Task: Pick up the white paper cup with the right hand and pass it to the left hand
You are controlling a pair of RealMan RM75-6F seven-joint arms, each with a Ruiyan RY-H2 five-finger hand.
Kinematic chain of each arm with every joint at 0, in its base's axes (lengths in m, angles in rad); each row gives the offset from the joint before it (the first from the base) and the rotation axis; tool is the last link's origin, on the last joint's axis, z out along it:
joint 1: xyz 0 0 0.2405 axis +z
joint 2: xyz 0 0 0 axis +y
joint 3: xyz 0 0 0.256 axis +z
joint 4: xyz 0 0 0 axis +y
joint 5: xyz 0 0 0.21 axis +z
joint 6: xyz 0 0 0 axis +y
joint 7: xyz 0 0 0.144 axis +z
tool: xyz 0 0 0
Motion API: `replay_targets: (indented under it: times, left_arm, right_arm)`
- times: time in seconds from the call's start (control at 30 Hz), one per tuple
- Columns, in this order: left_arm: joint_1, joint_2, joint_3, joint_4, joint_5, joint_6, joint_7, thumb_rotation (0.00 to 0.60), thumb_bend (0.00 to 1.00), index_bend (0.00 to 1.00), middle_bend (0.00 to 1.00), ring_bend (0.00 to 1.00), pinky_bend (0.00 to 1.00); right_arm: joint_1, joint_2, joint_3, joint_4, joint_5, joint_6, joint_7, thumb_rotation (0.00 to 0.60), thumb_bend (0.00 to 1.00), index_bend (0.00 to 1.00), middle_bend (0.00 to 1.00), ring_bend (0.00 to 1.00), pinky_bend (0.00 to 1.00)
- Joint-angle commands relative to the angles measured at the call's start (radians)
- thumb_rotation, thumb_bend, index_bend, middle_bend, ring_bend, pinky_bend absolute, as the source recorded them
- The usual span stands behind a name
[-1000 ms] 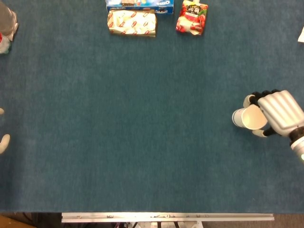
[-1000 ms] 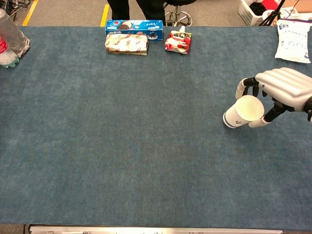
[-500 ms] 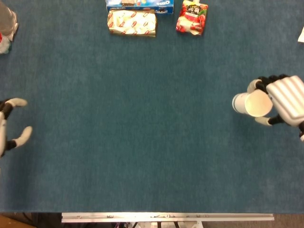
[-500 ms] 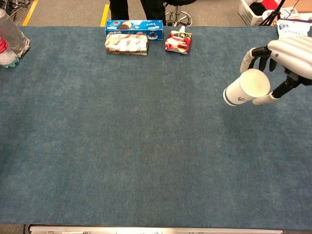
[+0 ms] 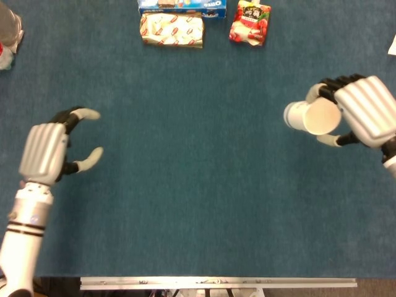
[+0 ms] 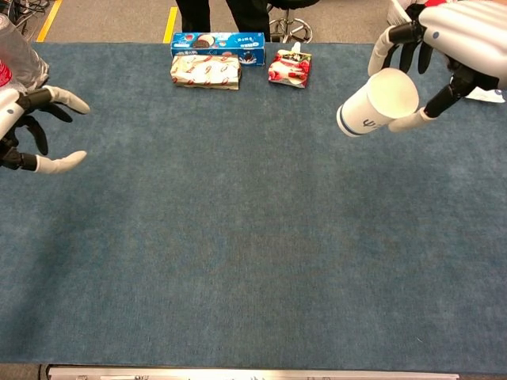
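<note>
My right hand (image 5: 362, 111) (image 6: 451, 36) holds the white paper cup (image 5: 309, 116) (image 6: 372, 103) at the right, raised above the blue table (image 5: 198, 185). The cup lies tilted on its side, its base pointing left and its open mouth toward the palm. My left hand (image 5: 52, 148) (image 6: 28, 127) hovers at the left side with its fingers spread and nothing in it. A wide stretch of table separates the two hands.
At the far edge lie a blue biscuit box (image 5: 182, 6), a patterned packet (image 5: 172, 30) and a red snack pouch (image 5: 250, 23). A clear plastic bottle (image 6: 17, 55) sits at the far left corner, a white bag (image 6: 483, 93) at the far right. The table's metal front edge (image 5: 216, 283) runs below.
My right hand lifted the cup off the table and carried it leftward. My left hand came in from the left edge toward the middle, fingers spread.
</note>
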Motion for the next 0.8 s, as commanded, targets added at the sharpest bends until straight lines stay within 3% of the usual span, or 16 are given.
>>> replay_targets:
  times: [0.03, 0.5, 0.8]
  left_arm:
    - [-0.026, -0.016, -0.019, -0.026, -0.034, -0.032, -0.022, 0.600, 0.22, 0.29, 0.27, 0.30, 0.59]
    - [-0.132, -0.024, -0.072, -0.118, -0.220, -0.213, -0.106, 0.600, 0.10, 0.17, 0.10, 0.18, 0.44]
    - [-0.185, -0.123, -0.125, -0.076, -0.251, -0.226, -0.205, 0.600, 0.10, 0.15, 0.08, 0.14, 0.39]
  right_arm:
    - [0.016, 0.006, 0.013, -0.014, 0.007, -0.007, -0.001, 0.600, 0.00, 0.43, 0.44, 0.44, 0.46]
    - [0.089, 0.006, 0.052, -0.061, 0.053, -0.046, -0.009, 0.600, 0.00, 0.45, 0.45, 0.44, 0.46]
    - [0.129, -0.006, 0.059, -0.060, 0.093, -0.082, 0.020, 0.600, 0.00, 0.45, 0.45, 0.44, 0.46]
